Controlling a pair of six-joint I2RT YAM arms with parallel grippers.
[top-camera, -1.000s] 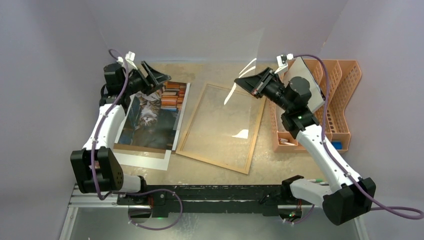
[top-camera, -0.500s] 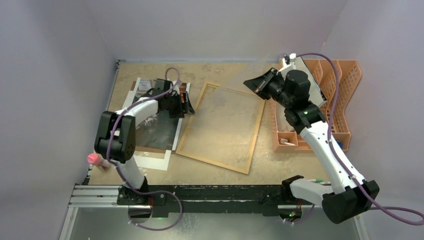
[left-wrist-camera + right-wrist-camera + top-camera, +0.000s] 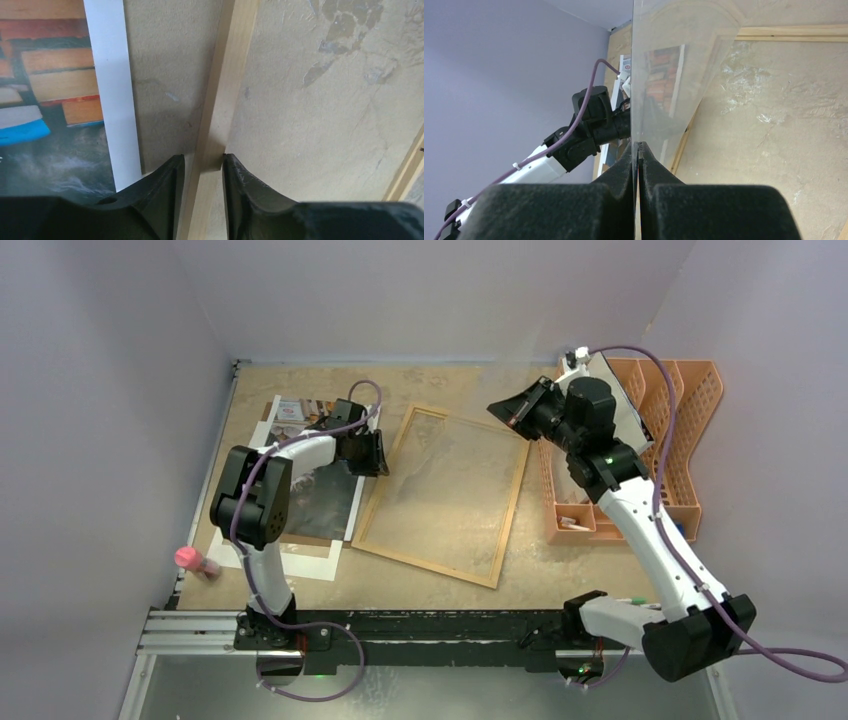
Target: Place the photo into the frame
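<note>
The left claw (image 3: pixel 200 160) straddles the thin light-wood rectangular picture frame (image 3: pixel 227 75) lying on the tan counter (image 3: pixel 165 75)
Its jaws are part spread either side of the frame's left rail, with a sliver of gap at one finger; the cat-and-books paper photo (image 3: pixel 50 85) lies flat just left of the frame; the right claw (image 3: pixel 638 145) pinches a clear upright pane (image 3: pixel 674 75) over the frame's far right corner.
</note>
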